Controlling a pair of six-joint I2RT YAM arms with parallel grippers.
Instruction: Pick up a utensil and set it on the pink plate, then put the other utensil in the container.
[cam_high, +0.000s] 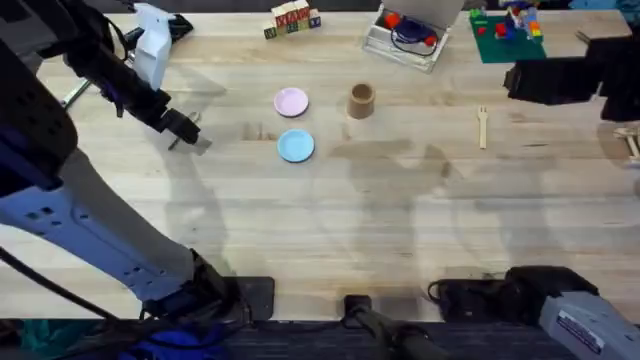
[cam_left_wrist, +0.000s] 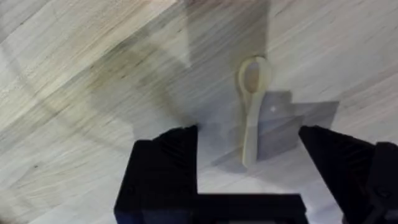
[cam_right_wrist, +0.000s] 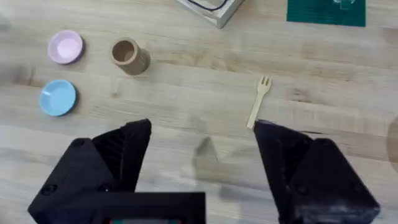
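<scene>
The wooden spoon (cam_left_wrist: 251, 102) lies flat on the table, its handle end between the fingers of my open left gripper (cam_left_wrist: 249, 155), which hovers just above it at the table's far left (cam_high: 186, 131). The pink plate (cam_high: 291, 101) sits at the middle back with nothing on it, and the brown cup-shaped container (cam_high: 361, 100) stands to its right. The wooden fork (cam_high: 483, 127) lies farther right, tines pointing away. My right gripper (cam_right_wrist: 202, 155) is open and holds nothing, high above the table, with the fork (cam_right_wrist: 259, 99) just ahead of its fingertips.
A light-blue plate (cam_high: 295, 146) lies just in front of the pink one. At the back edge stand a clear plastic box (cam_high: 405, 35), a green baseplate with bricks (cam_high: 505, 30), and lettered wooden blocks (cam_high: 292, 20).
</scene>
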